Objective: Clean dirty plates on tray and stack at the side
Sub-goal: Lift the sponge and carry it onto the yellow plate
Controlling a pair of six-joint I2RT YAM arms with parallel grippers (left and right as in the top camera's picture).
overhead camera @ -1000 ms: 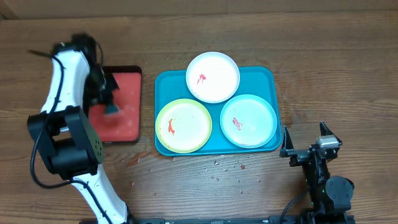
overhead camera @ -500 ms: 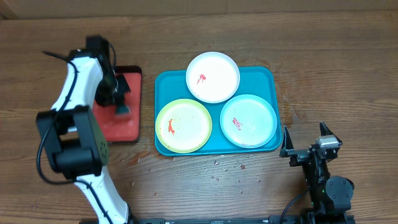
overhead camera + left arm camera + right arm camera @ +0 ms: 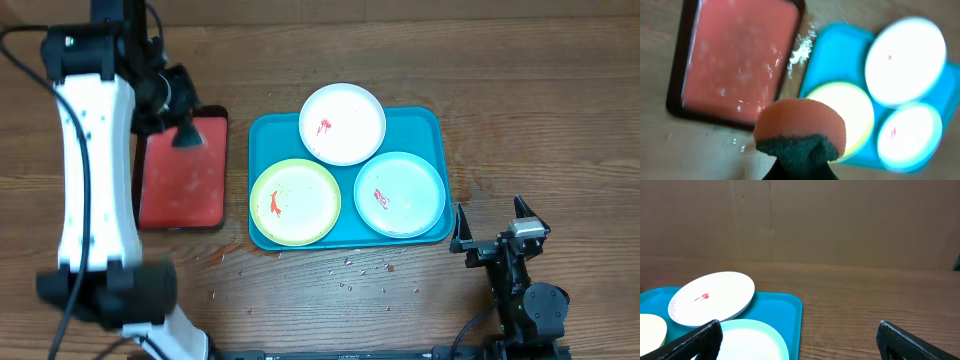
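Observation:
The turquoise tray [image 3: 420, 128] holds three smeared plates: white [image 3: 342, 123] at the back, lime-rimmed [image 3: 295, 202] front left, mint-rimmed [image 3: 400, 194] front right. My left gripper [image 3: 186, 132] is shut on an orange sponge with a dark scrub side [image 3: 801, 131], raised above the red tray's back right corner, left of the turquoise tray. The left wrist view shows the turquoise tray [image 3: 827, 60] and the plates blurred below. My right gripper [image 3: 496, 236] is open and empty by the tray's front right corner; its view shows the white plate [image 3: 710, 298] and mint plate [image 3: 752, 341].
A red tray with a dark rim [image 3: 180, 185] lies left of the turquoise tray, also in the left wrist view [image 3: 735, 60]. Small crumbs [image 3: 350, 275] are scattered on the wooden table in front of the tray.
My left arm has lifted the sponge off the red tray and swung it toward the back right. The plates and my right arm have not moved.

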